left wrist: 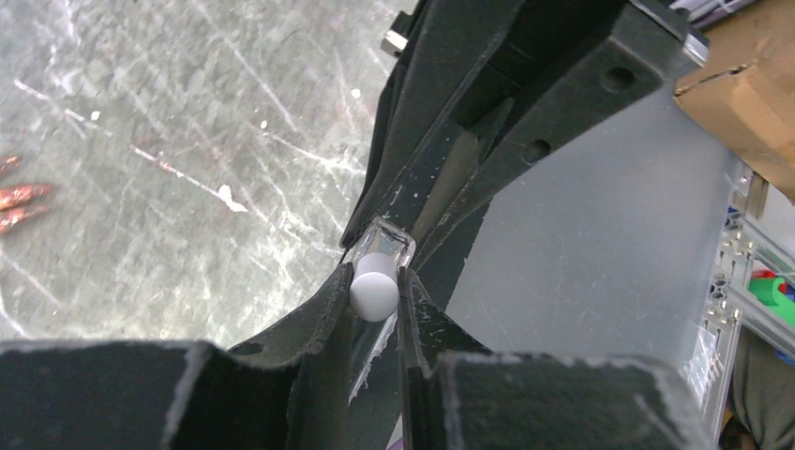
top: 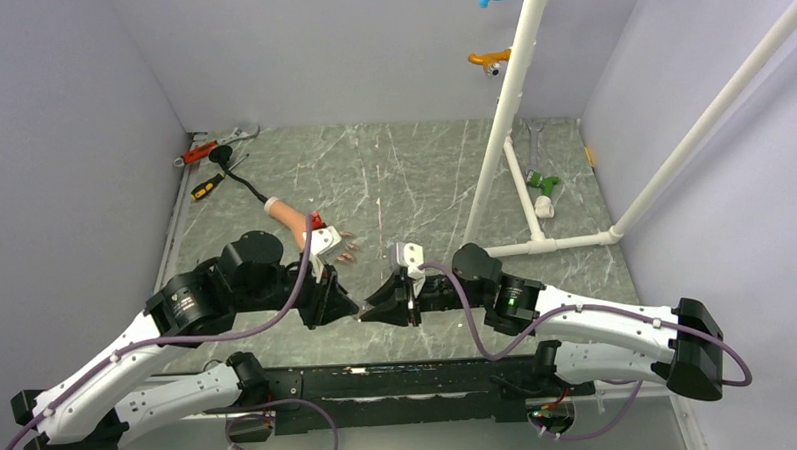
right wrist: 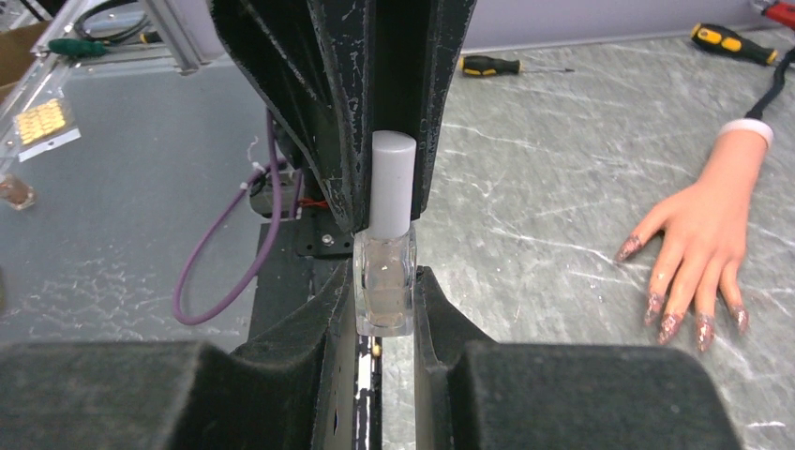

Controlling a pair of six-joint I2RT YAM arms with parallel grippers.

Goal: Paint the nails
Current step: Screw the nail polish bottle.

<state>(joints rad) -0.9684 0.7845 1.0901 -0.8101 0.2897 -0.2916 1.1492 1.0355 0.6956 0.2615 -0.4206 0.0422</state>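
Note:
The mannequin hand (top: 294, 219) lies palm down on the marbled table behind my left arm, white cuff pointing away; its reddish-pink nails (top: 347, 249) point toward the grippers. The hand (right wrist: 703, 216) and nails (right wrist: 670, 323) also show at the right of the right wrist view. Both grippers meet at the table's near centre. My right gripper (right wrist: 386, 300) is shut on the small clear bottle (right wrist: 385, 286). My left gripper (left wrist: 375, 291) is shut on the bottle's white cap (left wrist: 374, 292), which still sits on the bottle.
A white pipe frame (top: 501, 111) stands at the back right, with a green-and-white tool (top: 543, 185) and a silver wrench (top: 532, 140) inside its base. A yellow-black screwdriver (top: 208, 188), a black cable and a red wrench (top: 217, 143) lie at the back left.

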